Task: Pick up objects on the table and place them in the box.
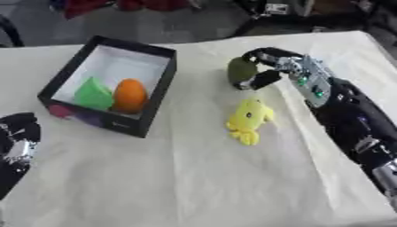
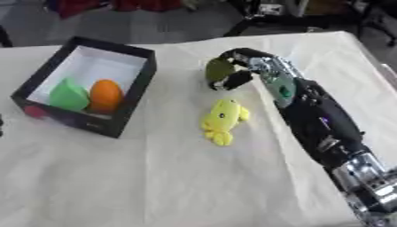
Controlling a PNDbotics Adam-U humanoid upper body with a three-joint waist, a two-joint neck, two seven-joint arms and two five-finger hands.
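A black box (image 1: 157,93) with a white inside stands at the left of the table; a green thing (image 1: 93,94) and an orange egg-shaped thing (image 1: 130,95) lie in it. A dark olive-green round object (image 1: 241,71) sits at the table's middle back, with my right hand (image 1: 267,66) curled round it, fingers over its top and thumb below. A yellow plush toy (image 1: 248,119) lies on the cloth just in front of that hand. My left hand (image 1: 17,146) shows at the left edge, low, away from the objects.
A cream cloth (image 1: 186,177) covers the table. The table's far edge runs behind the box, with dark furniture legs and red things on the floor beyond it.
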